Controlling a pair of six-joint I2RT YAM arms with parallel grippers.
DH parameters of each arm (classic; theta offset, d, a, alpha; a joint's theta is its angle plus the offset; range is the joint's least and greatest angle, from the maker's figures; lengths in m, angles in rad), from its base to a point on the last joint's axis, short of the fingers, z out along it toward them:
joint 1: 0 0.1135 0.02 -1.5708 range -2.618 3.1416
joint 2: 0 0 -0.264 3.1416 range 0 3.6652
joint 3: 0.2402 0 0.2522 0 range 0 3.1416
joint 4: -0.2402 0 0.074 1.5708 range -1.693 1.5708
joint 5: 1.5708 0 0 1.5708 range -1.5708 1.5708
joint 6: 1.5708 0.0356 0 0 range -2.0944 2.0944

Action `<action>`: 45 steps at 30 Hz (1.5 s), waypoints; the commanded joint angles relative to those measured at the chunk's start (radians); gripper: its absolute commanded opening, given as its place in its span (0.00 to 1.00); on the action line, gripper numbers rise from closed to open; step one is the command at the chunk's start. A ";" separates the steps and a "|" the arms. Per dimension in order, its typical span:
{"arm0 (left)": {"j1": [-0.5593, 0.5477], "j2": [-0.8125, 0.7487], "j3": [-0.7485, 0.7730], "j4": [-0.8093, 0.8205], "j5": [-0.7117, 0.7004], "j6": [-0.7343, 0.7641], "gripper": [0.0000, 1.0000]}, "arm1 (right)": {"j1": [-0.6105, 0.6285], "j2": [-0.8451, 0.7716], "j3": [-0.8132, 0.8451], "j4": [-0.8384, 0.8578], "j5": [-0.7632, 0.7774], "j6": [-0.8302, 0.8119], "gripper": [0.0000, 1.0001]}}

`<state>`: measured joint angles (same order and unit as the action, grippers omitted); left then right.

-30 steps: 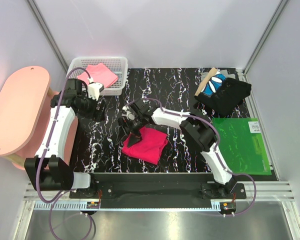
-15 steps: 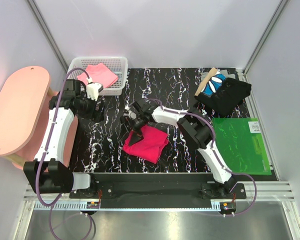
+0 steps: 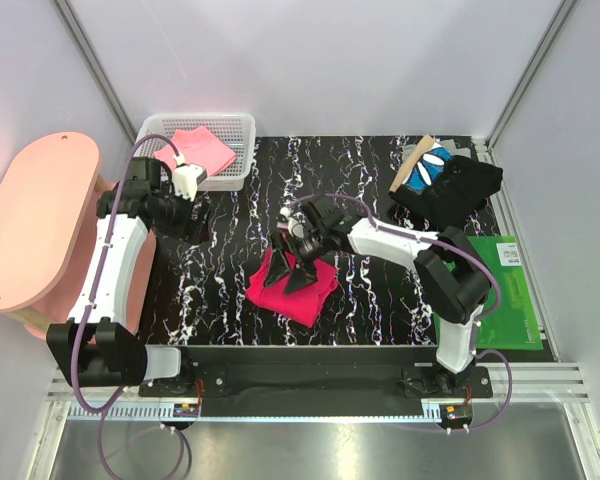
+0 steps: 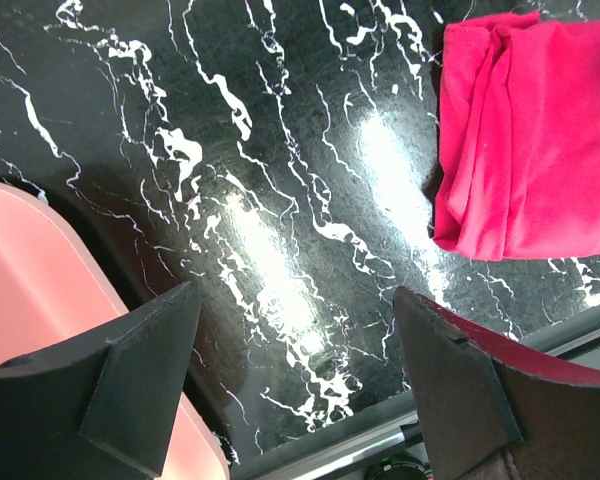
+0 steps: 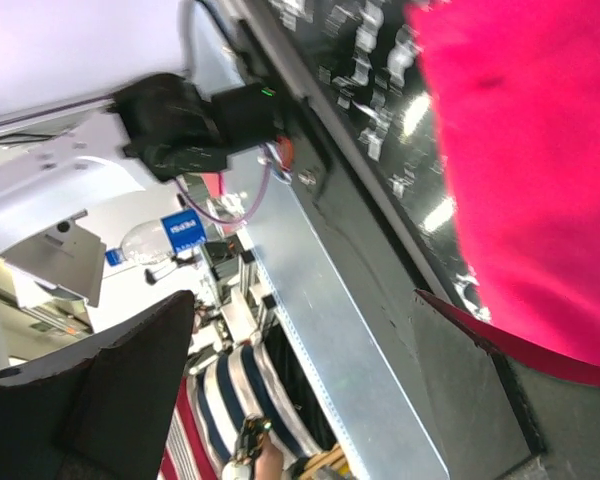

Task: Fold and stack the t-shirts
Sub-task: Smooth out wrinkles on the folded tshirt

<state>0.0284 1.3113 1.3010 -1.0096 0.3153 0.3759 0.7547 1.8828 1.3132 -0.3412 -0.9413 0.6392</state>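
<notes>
The crimson t-shirt (image 3: 315,288) lies folded on the black marble tabletop (image 3: 360,180), near the front middle. My right gripper (image 3: 290,273) is open and empty, its fingers spread just above the shirt's left part. In the right wrist view the shirt (image 5: 530,170) fills the upper right, beside the open gripper (image 5: 310,400). My left gripper (image 3: 192,215) is open and empty over the table's left side. Its wrist view shows the gripper (image 4: 300,400) and the shirt (image 4: 540,130) at the upper right. A pink shirt (image 3: 202,150) lies in the basket. Black and blue-and-white shirts (image 3: 445,180) are stacked at the back right.
A white mesh basket (image 3: 242,125) stands at the back left. A pink oval side table (image 3: 30,230) is beside the left arm, also seen in the left wrist view (image 4: 40,310). A green mat (image 3: 475,290) lies front right. Grey walls enclose the table.
My right gripper has swung from the crimson shirt's left edge to right over it, and the arm's elbow moved right. The left arm has barely moved.
</notes>
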 commanded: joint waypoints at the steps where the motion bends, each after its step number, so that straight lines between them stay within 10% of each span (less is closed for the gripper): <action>1: 0.002 0.011 0.046 0.006 0.041 -0.006 0.83 | 0.006 0.045 -0.069 0.077 -0.050 0.005 0.95; 15: 0.004 0.017 0.027 0.008 0.041 0.009 0.83 | 0.006 0.242 -0.123 0.010 0.007 -0.102 0.93; 23: -0.024 -0.027 0.075 -0.030 0.057 0.008 0.83 | -0.079 0.055 0.041 0.024 -0.057 -0.067 0.99; 33: -0.436 -0.034 0.043 -0.043 0.007 -0.058 0.82 | -0.353 0.217 0.141 0.019 -0.013 -0.122 0.95; 45: -0.726 0.137 -0.071 0.078 -0.004 -0.065 0.80 | -0.387 0.414 0.198 -0.025 -0.066 -0.234 0.96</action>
<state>-0.6559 1.3945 1.2594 -1.0012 0.3096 0.3206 0.3592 2.2551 1.5002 -0.3431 -1.0225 0.4885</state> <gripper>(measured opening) 0.818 0.957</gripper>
